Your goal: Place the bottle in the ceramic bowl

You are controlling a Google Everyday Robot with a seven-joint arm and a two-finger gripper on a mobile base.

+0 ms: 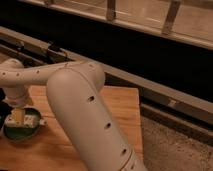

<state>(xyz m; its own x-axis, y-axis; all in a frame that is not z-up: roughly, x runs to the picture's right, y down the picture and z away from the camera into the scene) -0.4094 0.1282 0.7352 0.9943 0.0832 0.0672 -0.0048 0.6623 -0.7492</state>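
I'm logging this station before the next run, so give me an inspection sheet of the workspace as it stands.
Surface: wooden table, bare wood to the right of the arm.
Job's things: dark green ceramic bowl at the table's left edge; bottle not clearly seen.
Clutter: nothing seen.
Grippers: gripper directly above the bowl, open.
Cables: a small dark fitting on the rail behind the arm; no loose cable seen.
Surroundings: metal rail behind the table, speckled floor to the right, glass panels above.
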